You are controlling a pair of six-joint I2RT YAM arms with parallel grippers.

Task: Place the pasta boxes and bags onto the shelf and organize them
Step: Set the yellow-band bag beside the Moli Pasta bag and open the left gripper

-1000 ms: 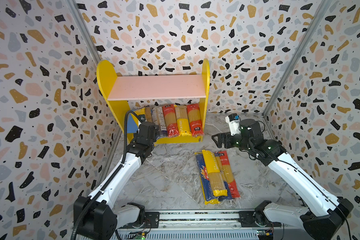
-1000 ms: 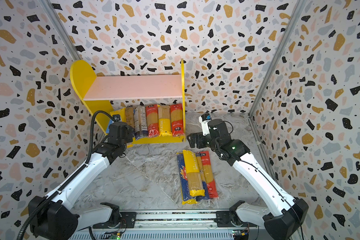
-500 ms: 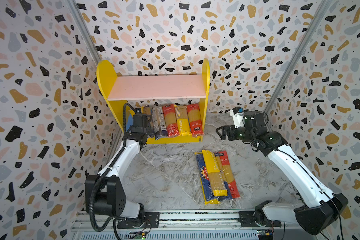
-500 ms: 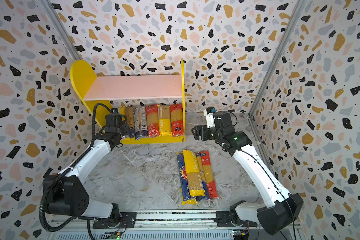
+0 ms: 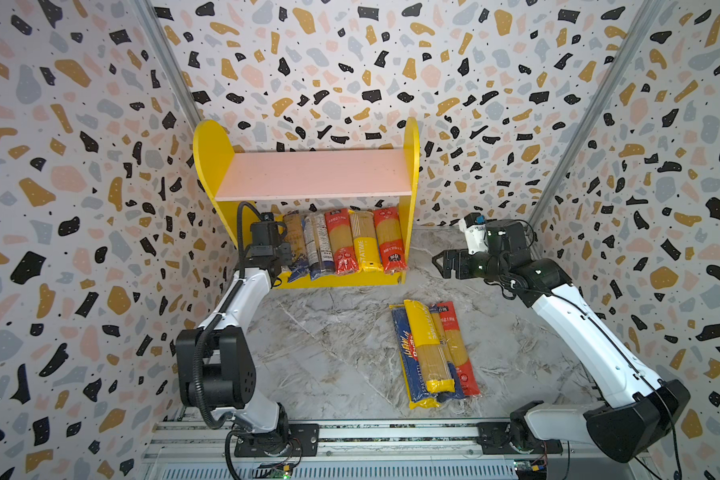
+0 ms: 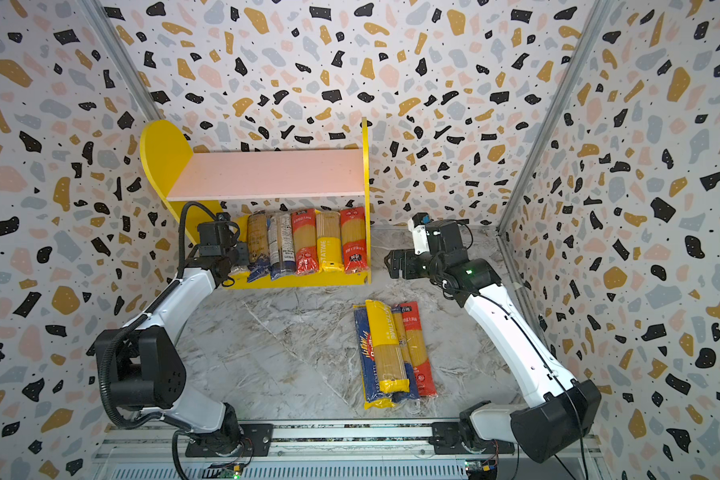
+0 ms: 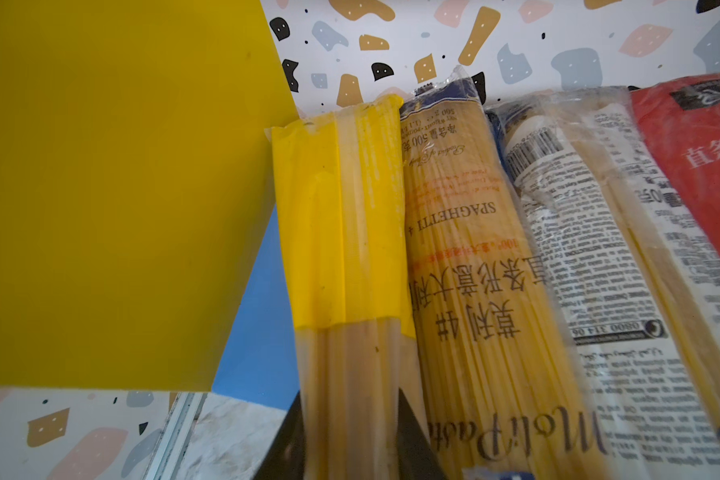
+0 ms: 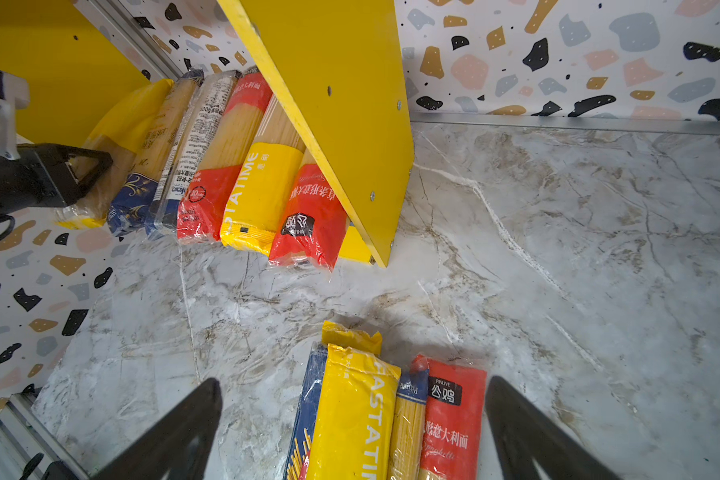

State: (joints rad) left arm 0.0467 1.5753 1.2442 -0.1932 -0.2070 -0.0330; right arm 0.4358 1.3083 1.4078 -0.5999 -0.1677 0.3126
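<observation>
The shelf (image 5: 312, 174) (image 6: 267, 174) stands against the back wall, its pink upper board bare. Several pasta packs (image 5: 341, 245) (image 6: 308, 245) lie side by side on the blue lower board. My left gripper (image 5: 282, 254) (image 6: 235, 254) (image 7: 352, 440) is at the left end of that row, shut on a yellow-wrapped pack (image 7: 341, 249) (image 8: 117, 137) next to the yellow side panel (image 7: 100, 166). Several more packs, blue, yellow and red, lie in a pile (image 5: 431, 353) (image 6: 391, 349) (image 8: 383, 415) on the marble floor. My right gripper (image 5: 439, 262) (image 6: 389, 262) (image 8: 352, 436) hangs open right of the shelf, beyond the pile's far end, with nothing held.
Speckled walls close in the back and both sides. The shelf's right side panel (image 8: 341, 104) stands just left of my right gripper. A metal rail (image 5: 350, 436) carrying both arm bases runs along the front edge.
My left gripper has pushed back and left, deeper into the lower tier with the yellow pack. My right gripper has drawn back a little from the pile.
</observation>
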